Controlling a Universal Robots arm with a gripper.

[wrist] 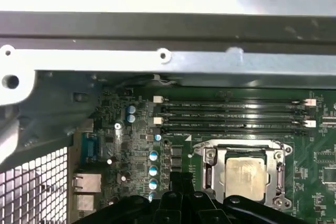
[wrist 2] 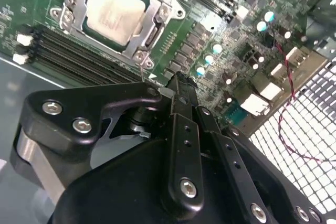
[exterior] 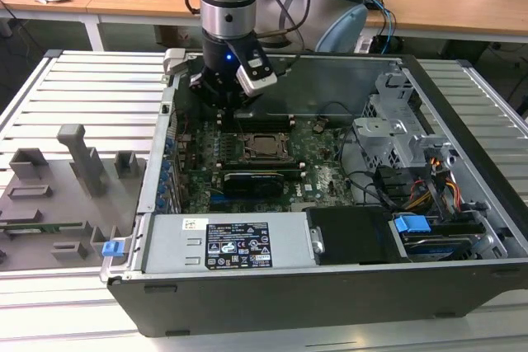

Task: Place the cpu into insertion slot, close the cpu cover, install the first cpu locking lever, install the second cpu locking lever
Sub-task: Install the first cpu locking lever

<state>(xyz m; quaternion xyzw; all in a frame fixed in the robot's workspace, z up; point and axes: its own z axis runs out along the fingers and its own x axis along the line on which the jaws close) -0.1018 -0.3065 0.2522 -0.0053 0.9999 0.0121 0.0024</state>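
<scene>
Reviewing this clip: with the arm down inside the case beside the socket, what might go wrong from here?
The claw hangs low beside the cpu cover, right by small capacitors; a sideways slip might knock them. A thrust that lands off target could press on the cpu in the cover's window rather than on the metal frame.
</scene>
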